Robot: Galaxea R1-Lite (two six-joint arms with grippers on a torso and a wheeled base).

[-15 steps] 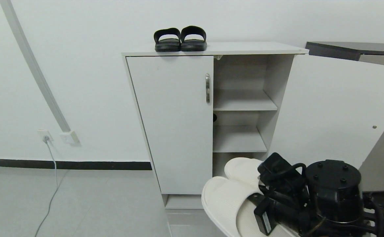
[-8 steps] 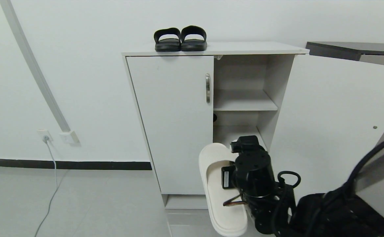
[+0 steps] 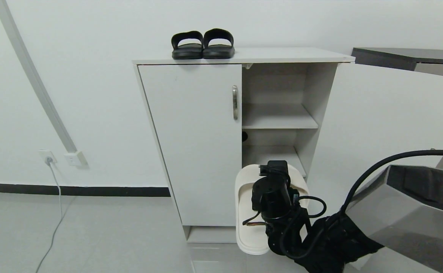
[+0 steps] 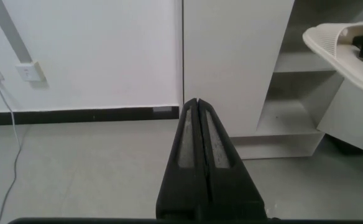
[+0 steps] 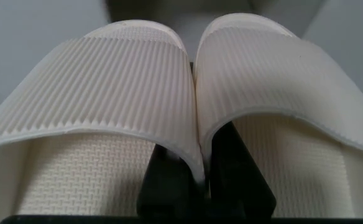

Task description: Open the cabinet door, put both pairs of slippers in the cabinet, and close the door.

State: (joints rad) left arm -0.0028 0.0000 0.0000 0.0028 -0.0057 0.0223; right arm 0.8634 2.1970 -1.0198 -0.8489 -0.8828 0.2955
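Note:
A pair of white slippers (image 3: 246,206) hangs side by side in front of the white cabinet's (image 3: 191,144) lower right opening, toes toward the lower shelf (image 3: 270,155). My right gripper (image 3: 271,175) is shut on them; its fingers (image 5: 169,177) pinch the two inner strap edges of the white slippers (image 5: 132,99) together. A pair of black slippers (image 3: 202,44) stands on the cabinet top, left of centre. The right door (image 3: 377,125) is swung open and the left door is closed. My left gripper (image 4: 197,124) is shut on nothing, well above the floor and facing the cabinet, with a white slipper (image 4: 340,43) beyond it.
Two bare shelves show in the open right half, the upper one (image 3: 278,117) at handle height. A grey cabinet (image 3: 407,57) stands behind the open door. A wall socket with a cable (image 3: 47,158) is at the left, above open floor.
My right arm has carried the white slippers forward, away from the camera, to the cabinet's lower opening. The head view has shifted slightly. The black slippers have stayed put.

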